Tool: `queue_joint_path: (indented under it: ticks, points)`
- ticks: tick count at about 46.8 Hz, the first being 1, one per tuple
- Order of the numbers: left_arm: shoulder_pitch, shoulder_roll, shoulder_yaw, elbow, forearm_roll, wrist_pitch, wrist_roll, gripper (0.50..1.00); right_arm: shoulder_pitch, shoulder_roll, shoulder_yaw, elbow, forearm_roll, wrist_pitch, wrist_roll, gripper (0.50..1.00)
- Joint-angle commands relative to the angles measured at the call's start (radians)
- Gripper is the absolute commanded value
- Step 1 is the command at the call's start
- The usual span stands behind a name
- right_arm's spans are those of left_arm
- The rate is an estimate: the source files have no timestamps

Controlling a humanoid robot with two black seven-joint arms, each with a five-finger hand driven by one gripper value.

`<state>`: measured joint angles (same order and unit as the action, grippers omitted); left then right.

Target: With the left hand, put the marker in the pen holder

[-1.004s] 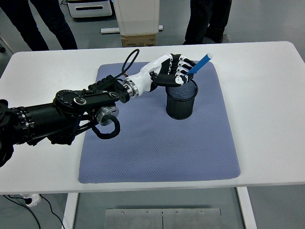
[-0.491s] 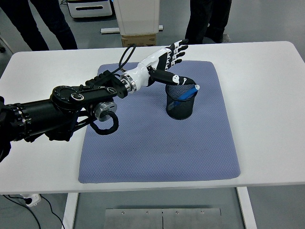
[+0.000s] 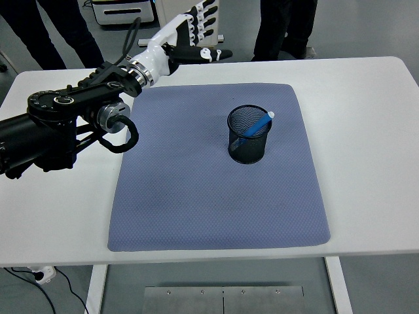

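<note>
Leaning marker inside pen holder

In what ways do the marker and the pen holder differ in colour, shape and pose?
The marker is solid blue with a white tip, while the pen holder is black wire mesh. The marker is thin and stick-like; the pen holder is a wide open cup. The marker leans tilted against the rim, whereas the pen holder stands upright on the mat. Neither is touched by the left hand.
</note>
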<state>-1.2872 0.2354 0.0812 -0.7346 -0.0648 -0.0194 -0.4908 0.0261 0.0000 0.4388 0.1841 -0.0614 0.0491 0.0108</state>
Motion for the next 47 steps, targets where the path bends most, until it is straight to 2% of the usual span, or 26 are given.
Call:
queue_joint_path:
  ticks: [1,9,16,23,35,41,47]
  points:
    - [0.022,0.013,0.005,0.072,0.020,0.000,0.000,1.000,0.000,0.000,0.000,0.000,0.000,0.000,0.000,1.000]
    - [0.100,0.021,-0.001,0.198,0.120,0.004,0.000,1.000,0.000,0.000,0.000,0.000,0.000,0.000,0.000,1.000]
    - [0.169,0.030,-0.034,0.221,0.115,0.013,-0.003,1.000,0.000,0.000,0.000,0.000,0.000,0.000,0.000,1.000]
    - [0.252,0.088,-0.207,0.222,0.048,-0.004,-0.009,1.000,0.000,0.000,0.000,0.000,0.000,0.000,0.000,1.000]
    - [0.402,0.097,-0.530,0.222,-0.038,-0.132,-0.009,1.000,0.000,0.000,0.000,0.000,0.000,0.000,0.000,1.000]
    - [0.491,0.097,-0.670,0.222,-0.062,-0.230,-0.008,1.000,0.000,0.000,0.000,0.000,0.000,0.000,0.000,1.000]
    - [0.539,0.091,-0.727,0.222,-0.075,-0.238,-0.008,1.000,0.000,0.000,0.000,0.000,0.000,0.000,0.000,1.000]
